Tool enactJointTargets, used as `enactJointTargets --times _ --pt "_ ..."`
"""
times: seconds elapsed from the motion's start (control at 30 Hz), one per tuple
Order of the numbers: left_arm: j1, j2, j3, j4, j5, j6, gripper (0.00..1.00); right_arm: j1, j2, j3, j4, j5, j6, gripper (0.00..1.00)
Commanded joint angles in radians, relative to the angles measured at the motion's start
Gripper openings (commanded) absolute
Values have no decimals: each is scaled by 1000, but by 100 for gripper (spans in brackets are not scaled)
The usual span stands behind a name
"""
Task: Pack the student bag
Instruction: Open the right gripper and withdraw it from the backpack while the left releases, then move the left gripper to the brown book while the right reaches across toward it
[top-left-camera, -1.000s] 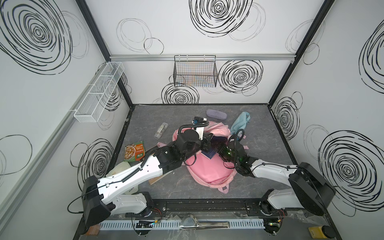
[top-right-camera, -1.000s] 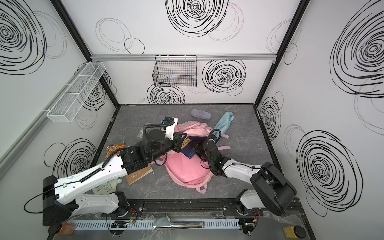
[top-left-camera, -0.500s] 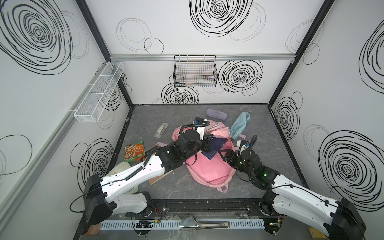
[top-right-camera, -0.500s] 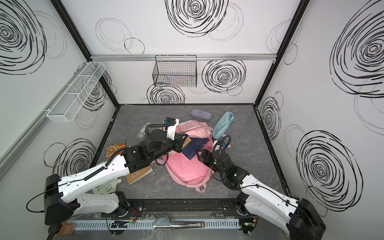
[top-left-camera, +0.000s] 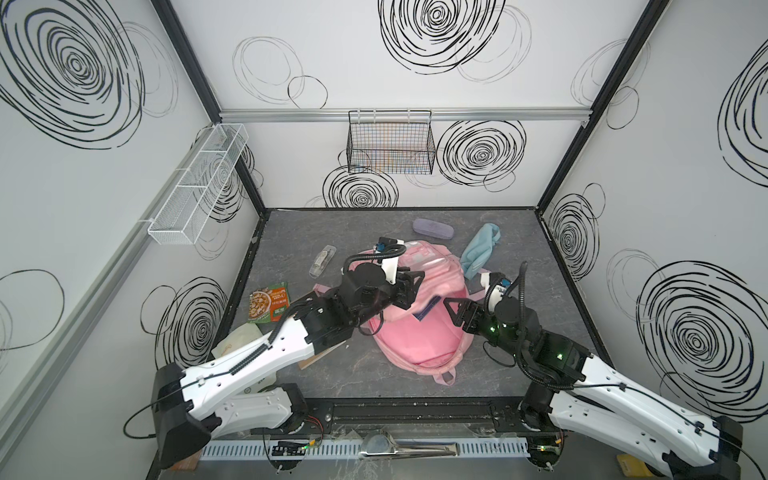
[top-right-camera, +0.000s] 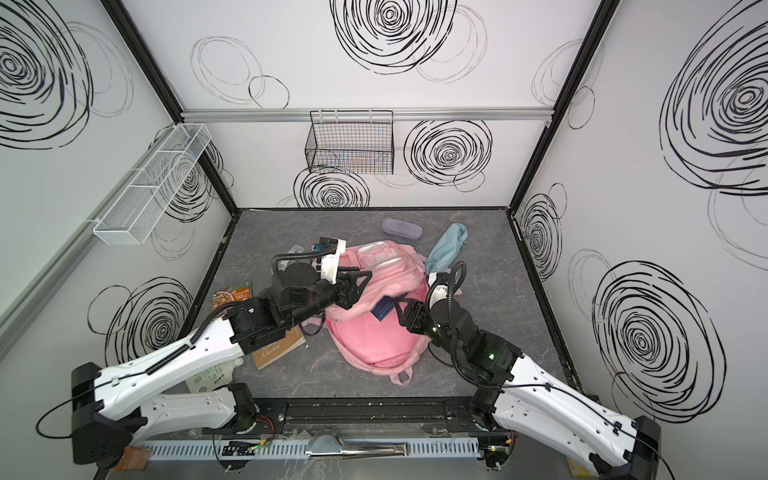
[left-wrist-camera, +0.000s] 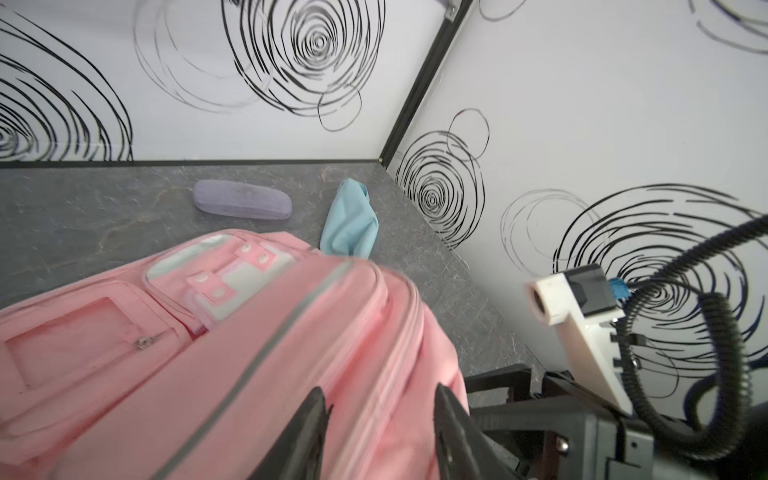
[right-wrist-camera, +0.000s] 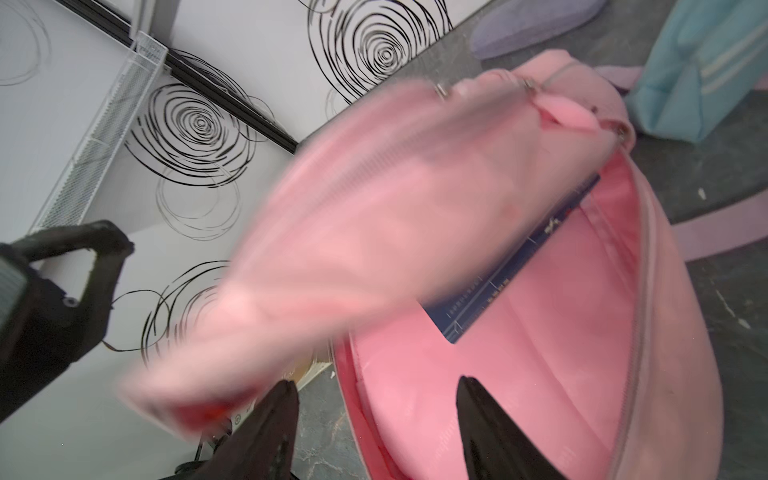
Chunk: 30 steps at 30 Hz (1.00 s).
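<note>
Front left, under the left arm: tan paperback book (top-right-camera: 276, 351) lying flat, with a white pouch with green print (top-right-camera: 208, 376) just beside it at the table's edge.

Mid-table: large pink fabric backpack (top-left-camera: 419, 336) lying on the grey stone-pattern tabletop (top-left-camera: 353, 374). Its top loop points to the front edge and its front pockets to the back wall. The main compartment is unzipped and gaping on the right side. A dark blue book (right-wrist-camera: 519, 266) sits inside, one corner showing. The upper flap is blurred in the right wrist view.

Left gripper (top-left-camera: 415, 289): fingers spread, nothing between them, over the bag's left upper part. Contact with the fabric cannot be told.

Right gripper (top-left-camera: 451, 313): fingers spread, empty, at the mouth of the opening on the bag's right side.

Left of the bag: orange and green snack packet (top-left-camera: 268, 302). Farther back lies a small clear plastic item (top-left-camera: 322, 261).

Behind the bag on the right: light-blue fabric pouch (top-left-camera: 480, 251), close to the bag. Beyond it, near the back wall, is a lilac oblong case (top-left-camera: 432, 228).

Walls: black wire basket (top-left-camera: 390, 145) on the back wall, white mesh tray (top-left-camera: 199, 187) on the left wall.
</note>
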Motion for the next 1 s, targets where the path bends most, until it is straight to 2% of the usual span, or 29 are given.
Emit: enactJointTargets --times 0.0,0.23,0.3,0.33,0.43,0.57,0.67,0.73,0.83,0.97 --pt "29 -106 -13 -44 -103 19 46 20 39 95 -54 30 -128 65" --pt "148 -252 -33 -211 -161 25 46 36 107 145 57 -18 -258 62" --pt "208 -291 -49 -258 -167 19 47 42 162 170 99 -58 -299 62" --pt "241 -309 -55 -279 -162 15 50 46 195 186 116 -78 -319 62" --pt "377 -357 -92 -325 -125 10 55 66 324 271 147 -121 -374 62" --pt "633 -372 -199 -294 -19 4 55 115 507 354 261 -157 -428 62" --pt "848 -374 -307 -199 116 -76 55 125 658 408 349 -220 -434 62" --pt "951 -383 -376 -134 159 -144 56 126 770 475 347 -264 -435 62" --pt "1006 -379 -443 -83 104 -178 58 133 937 603 302 -326 -439 62" --pt "1060 -339 -480 -108 7 -244 59 146 1144 755 244 -430 -449 61"
